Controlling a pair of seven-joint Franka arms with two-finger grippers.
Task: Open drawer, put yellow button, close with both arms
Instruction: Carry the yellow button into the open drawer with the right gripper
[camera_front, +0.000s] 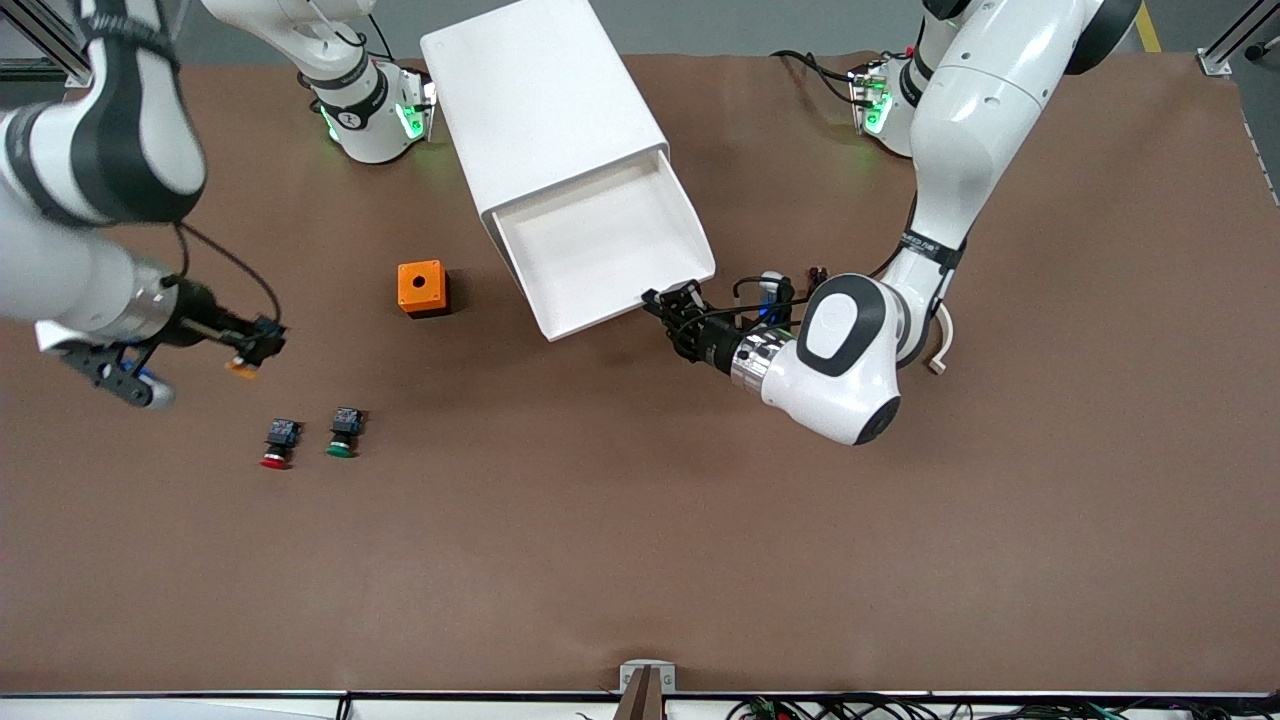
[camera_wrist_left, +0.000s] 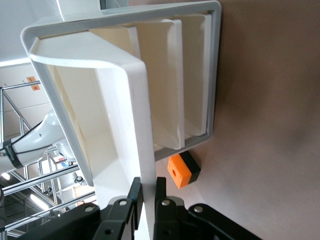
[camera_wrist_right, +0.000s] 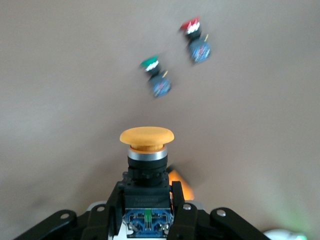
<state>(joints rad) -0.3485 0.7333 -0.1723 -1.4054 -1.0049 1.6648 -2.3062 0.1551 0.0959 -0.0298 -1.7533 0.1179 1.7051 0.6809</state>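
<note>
**Mia:** Where is the yellow button (camera_wrist_right: 146, 141)?

**Ben:** The right gripper (camera_front: 258, 342) has it. Its two fingers (camera_wrist_right: 176, 199) are pressed tight on the black body of the button, one on each side. The yellow cap sticks out past the fingertips. The gripper is up in the air, over the brown table (camera_front: 640, 540), toward the right arm's end.

**Mia:** What is under it?

**Ben:** Two other little buttons lie on the table. One has a red cap (camera_front: 279, 444) and one has a green cap (camera_front: 344, 433). They sit just beside each other. The green one is closer to the middle of the table. Both lie nearer to the front camera than the spot under the right gripper.

**Mia:** And the drawer (camera_front: 603, 247)?

**Ben:** It is pulled out of the top of the big white cabinet (camera_front: 545, 110). I can see right into it. The cabinet sits near the middle of the table, close to the arm bases.

**Mia:** What is the left gripper (camera_front: 668, 305) doing?

**Ben:** It is near the middle of the drawer's front wall. Its fingers (camera_wrist_left: 134, 195) are nearly closed, pinching the thin white wall between them.

**Mia:** What is that orange thing?

**Ben:** A small orange box (camera_front: 422, 288) with a round hole on top. It stands on the table beside the cabinet, toward the right arm's end.
</note>
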